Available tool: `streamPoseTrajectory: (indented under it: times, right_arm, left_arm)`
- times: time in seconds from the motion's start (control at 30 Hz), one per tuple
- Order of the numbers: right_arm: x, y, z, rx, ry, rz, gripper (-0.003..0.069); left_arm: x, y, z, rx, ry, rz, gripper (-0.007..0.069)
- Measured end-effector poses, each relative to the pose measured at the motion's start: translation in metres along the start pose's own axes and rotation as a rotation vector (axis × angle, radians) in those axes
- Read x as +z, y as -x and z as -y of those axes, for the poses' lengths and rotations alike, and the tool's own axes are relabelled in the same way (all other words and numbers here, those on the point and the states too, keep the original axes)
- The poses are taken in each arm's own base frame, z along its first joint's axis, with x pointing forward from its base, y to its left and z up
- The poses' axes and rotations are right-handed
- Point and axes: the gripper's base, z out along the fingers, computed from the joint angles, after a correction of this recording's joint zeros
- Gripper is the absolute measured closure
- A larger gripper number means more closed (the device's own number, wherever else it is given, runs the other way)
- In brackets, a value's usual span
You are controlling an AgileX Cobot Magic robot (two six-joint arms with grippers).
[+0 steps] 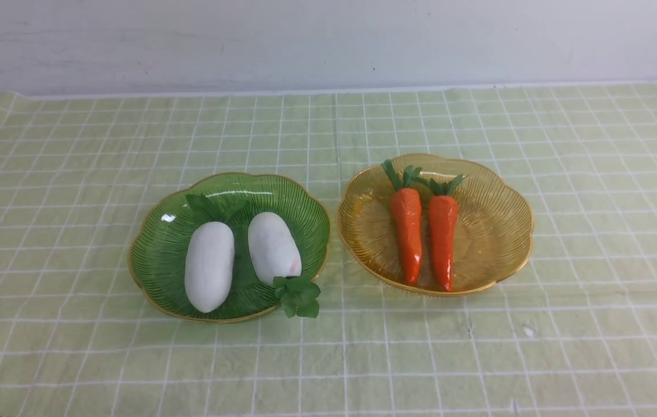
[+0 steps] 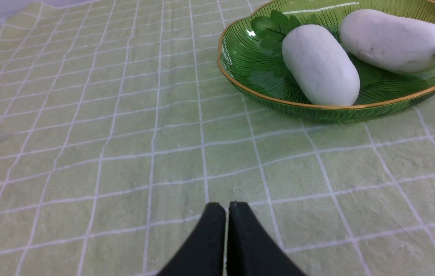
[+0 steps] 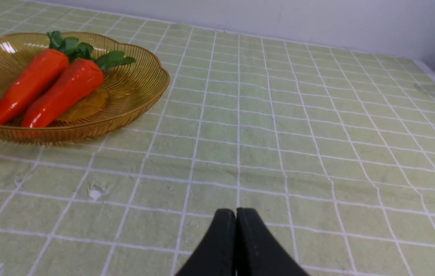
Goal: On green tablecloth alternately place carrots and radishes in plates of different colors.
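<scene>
Green tablecloth (image 1: 73, 347): pale yellow-green with a thin white grid, slightly wrinkled, covering the tabletop up to the far edge by the wall.
Green plate (image 1: 157, 258): left of centre on the cloth, gold-rimmed and ribbed.
Amber plate (image 1: 502, 226): right of centre, just beside the green plate, their rims nearly touching.
Radishes: both lie in the green plate, side by side. The left radish (image 1: 209, 266) has its leaves toward the far edge; the right radish (image 1: 273, 248) has its leafy tuft over the near rim.
Carrots: both lie in the amber plate, side by side with a small gap between them. The left carrot (image 1: 408, 231) and the right carrot (image 1: 442, 238) have leaves toward the far edge and tips toward the near edge.
Left hand (image 2: 227, 209): fingers pressed together, gripping nothing, above bare cloth near the green plate.
Right hand (image 3: 236, 214): fingers pressed together, gripping nothing, above bare cloth, apart from the amber plate.
</scene>
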Motion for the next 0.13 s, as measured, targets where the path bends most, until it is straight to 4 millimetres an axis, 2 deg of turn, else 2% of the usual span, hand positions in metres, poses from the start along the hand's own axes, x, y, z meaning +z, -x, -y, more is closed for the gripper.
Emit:
streamPoseTrajectory:
  times: [0.13]
  right_arm:
    - [0.0000,0.0000,-0.0001,0.006,0.001,0.000,0.0673]
  left_arm:
    - [0.0000,0.0000,0.0000,0.000,0.000,0.000,0.0632]
